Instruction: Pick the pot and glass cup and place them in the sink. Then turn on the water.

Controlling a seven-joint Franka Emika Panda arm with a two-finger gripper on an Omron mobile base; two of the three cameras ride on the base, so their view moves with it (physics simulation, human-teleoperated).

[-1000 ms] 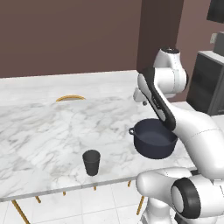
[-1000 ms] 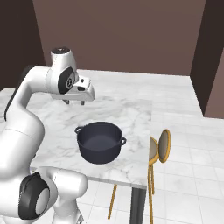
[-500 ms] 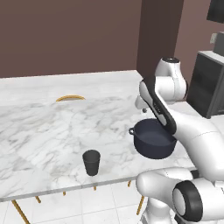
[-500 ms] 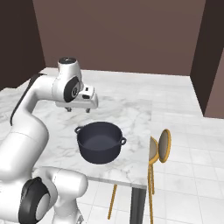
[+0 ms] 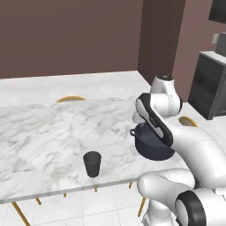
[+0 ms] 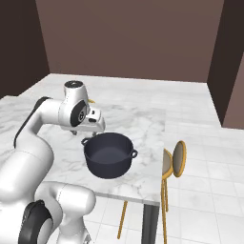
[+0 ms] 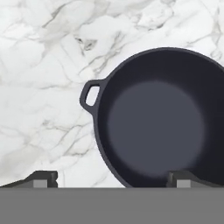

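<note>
Tool: my tool (image 7: 111, 178) hangs over the far-left rim of the pot, its two dark fingertips (image 7: 43, 178) spread wide, one over bare marble, the other over the pot's inside. It has hold of nothing. In the right base view I see the tool (image 6: 88, 127) just above the pot's far-left rim, beside a loop handle.

Pot: the pot (image 6: 108, 154) stands upright on the surface, near the edge closest to me and toward the right-hand end as I look from the left base camera. It is dark navy, wide, with no lid. From the hand camera I look straight down into the pot (image 7: 157, 118); one loop handle sticks out to its left in that view. In the left base view my arm covers much of the pot (image 5: 150, 145).

Glass cup: the glass cup (image 5: 92, 163) stands upright near the front edge of the surface, well apart from the pot, to its left in the left base view. It is dark and tapers toward its base.

Surface: the surface (image 5: 44, 128) is white marble with grey veins.

Chairs: a yellow-framed chair (image 6: 174, 161) stands on the tiled floor (image 6: 205, 143) just beside the end of the surface. Another chair back (image 5: 70, 99) shows at the far side.
</note>
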